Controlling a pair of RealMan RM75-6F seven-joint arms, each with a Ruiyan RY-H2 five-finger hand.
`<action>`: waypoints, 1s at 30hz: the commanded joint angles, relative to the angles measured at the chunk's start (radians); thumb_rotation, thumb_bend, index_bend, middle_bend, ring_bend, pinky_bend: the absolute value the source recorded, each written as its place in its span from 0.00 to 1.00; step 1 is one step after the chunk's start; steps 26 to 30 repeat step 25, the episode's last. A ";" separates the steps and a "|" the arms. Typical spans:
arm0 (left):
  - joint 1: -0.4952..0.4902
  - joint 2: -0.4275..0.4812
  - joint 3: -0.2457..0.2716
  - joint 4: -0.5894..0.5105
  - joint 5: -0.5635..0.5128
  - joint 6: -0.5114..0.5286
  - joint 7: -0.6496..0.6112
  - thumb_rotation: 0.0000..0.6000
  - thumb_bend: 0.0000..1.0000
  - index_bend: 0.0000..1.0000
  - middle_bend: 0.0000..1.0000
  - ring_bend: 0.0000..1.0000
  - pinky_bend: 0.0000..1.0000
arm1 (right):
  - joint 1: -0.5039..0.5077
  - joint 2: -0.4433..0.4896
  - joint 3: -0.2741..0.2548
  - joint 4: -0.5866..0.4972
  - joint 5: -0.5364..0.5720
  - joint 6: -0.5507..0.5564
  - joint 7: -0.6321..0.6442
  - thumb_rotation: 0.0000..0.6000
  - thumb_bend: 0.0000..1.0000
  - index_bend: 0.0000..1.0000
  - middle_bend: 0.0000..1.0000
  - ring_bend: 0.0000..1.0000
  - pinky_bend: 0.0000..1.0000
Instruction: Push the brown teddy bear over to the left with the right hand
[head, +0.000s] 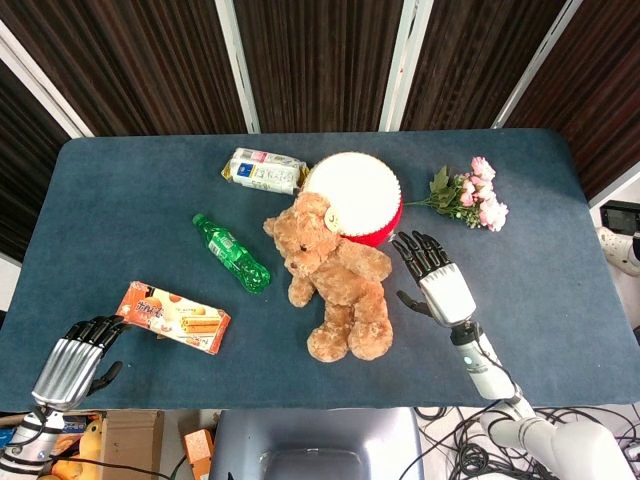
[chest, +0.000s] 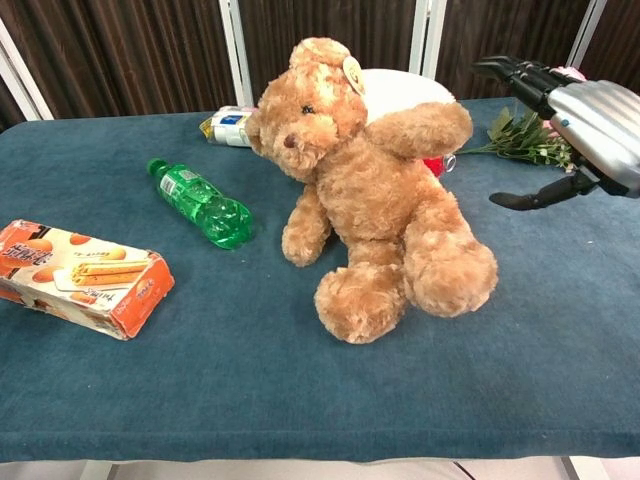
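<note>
The brown teddy bear (head: 332, 277) (chest: 375, 195) sits mid-table, leaning to the left with its head turned toward the green bottle. My right hand (head: 435, 279) (chest: 570, 115) hovers just to the bear's right, fingers spread and holding nothing, a small gap between it and the bear's arm. My left hand (head: 75, 357) hovers at the table's front left corner with fingers curled in, nothing in it; the chest view does not show it.
A green bottle (head: 232, 253) lies left of the bear. A wafer box (head: 173, 317) lies front left. Behind the bear stand a red and white drum (head: 358, 190) and a snack packet (head: 263, 171). Pink flowers (head: 472, 197) lie at the back right.
</note>
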 joint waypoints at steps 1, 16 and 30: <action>0.002 -0.001 0.002 -0.001 0.006 0.005 0.004 1.00 0.28 0.30 0.25 0.24 0.34 | -0.127 0.326 -0.113 -0.499 -0.050 0.038 -0.191 1.00 0.06 0.00 0.00 0.00 0.16; 0.033 0.024 0.016 -0.057 0.013 0.029 0.099 1.00 0.28 0.28 0.25 0.23 0.34 | -0.347 0.722 -0.255 -0.921 -0.040 0.090 -0.244 1.00 0.06 0.01 0.00 0.00 0.18; 0.047 0.032 0.011 -0.094 -0.002 0.029 0.145 1.00 0.28 0.27 0.25 0.21 0.34 | -0.374 0.745 -0.227 -0.920 -0.016 0.033 -0.185 1.00 0.06 0.00 0.00 0.00 0.19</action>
